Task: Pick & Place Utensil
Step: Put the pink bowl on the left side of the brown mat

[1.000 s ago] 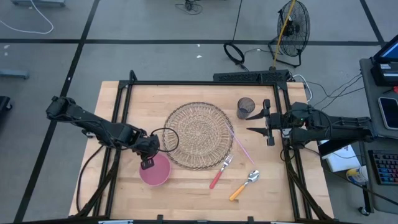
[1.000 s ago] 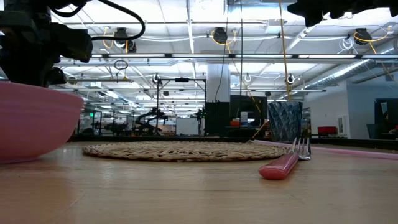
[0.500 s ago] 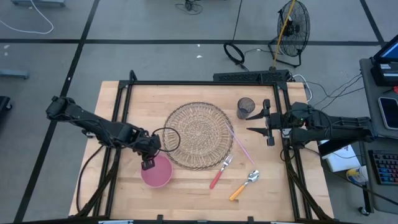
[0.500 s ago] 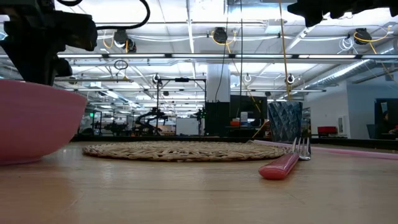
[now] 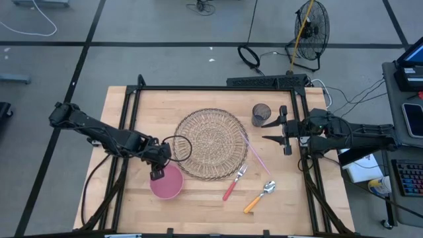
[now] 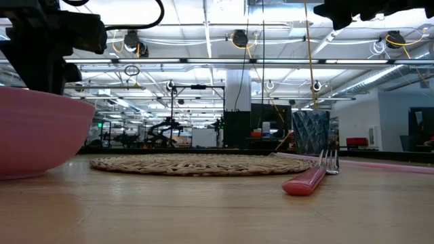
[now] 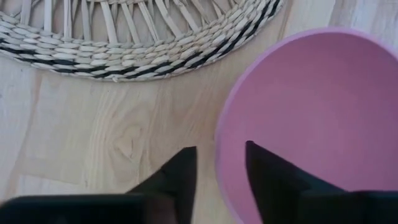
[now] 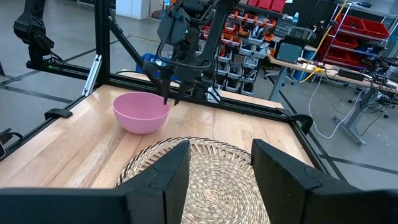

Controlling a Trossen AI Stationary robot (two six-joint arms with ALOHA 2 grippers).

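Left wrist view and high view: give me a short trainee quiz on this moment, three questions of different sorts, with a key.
1. True or false: the left pincer straddles the rim of the pink bowl, one finger inside, one outside.
2. Which object lies nearest the red-handled fork? A) dark cup B) orange-handled spoon C) pink bowl
3. Fill in: the right pincer hovers open, looking over the woven ____.

Key: 1 true; 2 B; 3 placemat.
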